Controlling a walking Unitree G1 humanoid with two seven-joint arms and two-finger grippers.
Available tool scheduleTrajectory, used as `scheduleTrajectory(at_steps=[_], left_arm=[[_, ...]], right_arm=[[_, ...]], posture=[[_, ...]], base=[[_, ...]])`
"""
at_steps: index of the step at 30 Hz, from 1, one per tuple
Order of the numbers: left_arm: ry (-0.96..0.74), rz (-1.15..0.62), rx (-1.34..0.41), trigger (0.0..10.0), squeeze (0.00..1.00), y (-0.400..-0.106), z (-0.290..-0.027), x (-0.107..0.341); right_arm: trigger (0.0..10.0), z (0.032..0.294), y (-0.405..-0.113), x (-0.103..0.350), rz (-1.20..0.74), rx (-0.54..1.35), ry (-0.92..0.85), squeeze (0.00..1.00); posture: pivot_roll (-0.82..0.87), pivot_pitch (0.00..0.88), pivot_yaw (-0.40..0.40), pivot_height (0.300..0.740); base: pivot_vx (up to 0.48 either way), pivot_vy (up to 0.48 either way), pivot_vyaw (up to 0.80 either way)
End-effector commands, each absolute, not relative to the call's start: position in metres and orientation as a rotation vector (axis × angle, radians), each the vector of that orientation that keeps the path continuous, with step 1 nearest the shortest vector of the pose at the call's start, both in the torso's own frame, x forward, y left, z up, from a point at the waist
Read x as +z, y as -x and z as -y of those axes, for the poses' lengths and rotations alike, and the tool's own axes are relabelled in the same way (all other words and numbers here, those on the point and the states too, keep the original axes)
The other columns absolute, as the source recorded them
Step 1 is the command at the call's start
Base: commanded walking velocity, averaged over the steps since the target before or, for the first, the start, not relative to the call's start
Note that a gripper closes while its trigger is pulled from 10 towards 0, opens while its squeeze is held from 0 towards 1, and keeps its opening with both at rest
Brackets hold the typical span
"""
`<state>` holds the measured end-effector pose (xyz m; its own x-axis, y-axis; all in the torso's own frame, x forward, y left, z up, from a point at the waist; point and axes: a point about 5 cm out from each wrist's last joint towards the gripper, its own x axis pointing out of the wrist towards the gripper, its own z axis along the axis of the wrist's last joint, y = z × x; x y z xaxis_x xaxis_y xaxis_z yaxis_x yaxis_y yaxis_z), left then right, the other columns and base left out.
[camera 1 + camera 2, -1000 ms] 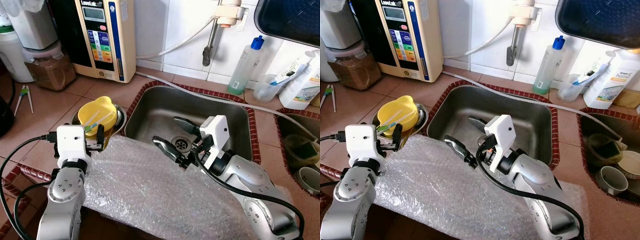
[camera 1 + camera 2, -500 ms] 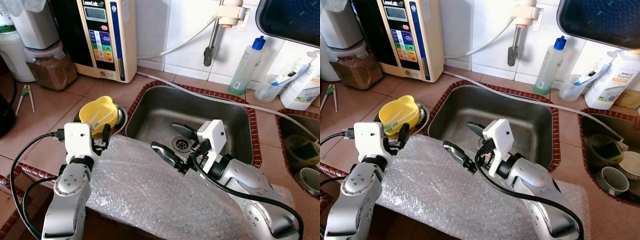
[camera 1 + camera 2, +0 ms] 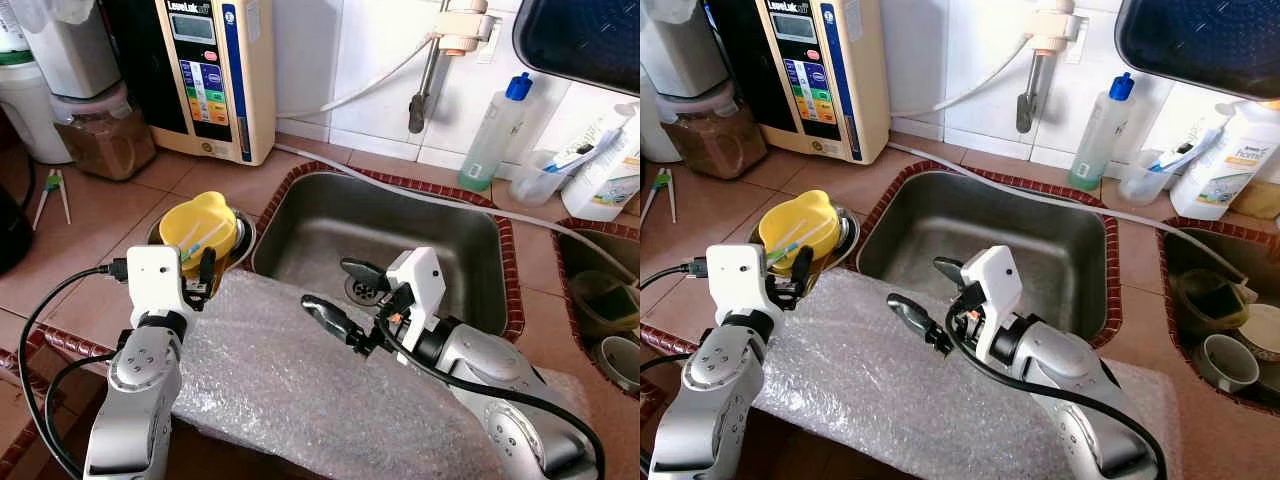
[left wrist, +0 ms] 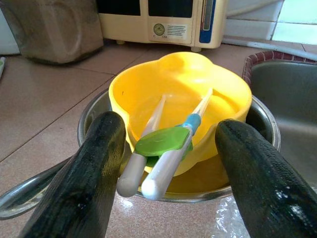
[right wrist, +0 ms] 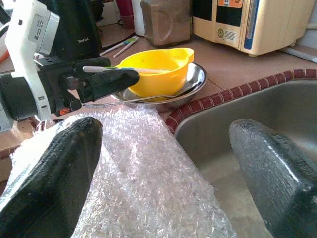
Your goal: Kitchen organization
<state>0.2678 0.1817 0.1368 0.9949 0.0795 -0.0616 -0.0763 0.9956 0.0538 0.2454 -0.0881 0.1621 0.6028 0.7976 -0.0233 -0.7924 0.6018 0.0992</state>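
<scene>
A yellow bowl [image 3: 200,224] sits inside a steel bowl [image 3: 241,236] on the tiled counter, left of the sink [image 3: 400,225]. A pair of training chopsticks with a green hinge [image 4: 162,142] leans out of the yellow bowl. My left gripper [image 3: 200,276] is open just in front of the bowl, its fingers either side of the chopstick ends without touching them. My right gripper [image 3: 341,294] is open and holds nothing; it hovers over the sink's near edge and the bubble wrap sheet [image 3: 300,390] that covers the counter front.
A water purifier unit [image 3: 215,70] and a brown-filled jar [image 3: 100,135] stand at the back left. More chopsticks [image 3: 50,190] lie far left. The tap [image 3: 425,80], a blue-capped bottle [image 3: 492,130] and a second basin with cups [image 3: 600,300] are on the right.
My left gripper has come closer to the yellow bowl, up to the chopstick ends. The right gripper has drifted slightly left and nearer, over the bubble wrap edge.
</scene>
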Motion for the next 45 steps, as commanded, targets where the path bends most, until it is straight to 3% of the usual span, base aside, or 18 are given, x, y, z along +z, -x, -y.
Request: scheduleTrajectory(at_steps=[1,45], left_arm=[[-0.05,-0.071,0.077,10.0,0.0,-0.2683,-0.1812,0.1359],[-0.05,-0.071,0.077,10.0,0.0,-0.2683,-0.1812,0.1359]], right_arm=[[10.0,0.0887,-0.2439,0.1673,-0.051,0.921,-0.063,0.0],[10.0,0.0887,-0.2439,0.1673,-0.051,0.921,-0.063,0.0]], posture=[[-0.01,0.029,-0.017,0.74],[-0.01,0.029,-0.017,0.74]], base=[[0.0,0.0,0.0],[0.0,0.0,0.0]])
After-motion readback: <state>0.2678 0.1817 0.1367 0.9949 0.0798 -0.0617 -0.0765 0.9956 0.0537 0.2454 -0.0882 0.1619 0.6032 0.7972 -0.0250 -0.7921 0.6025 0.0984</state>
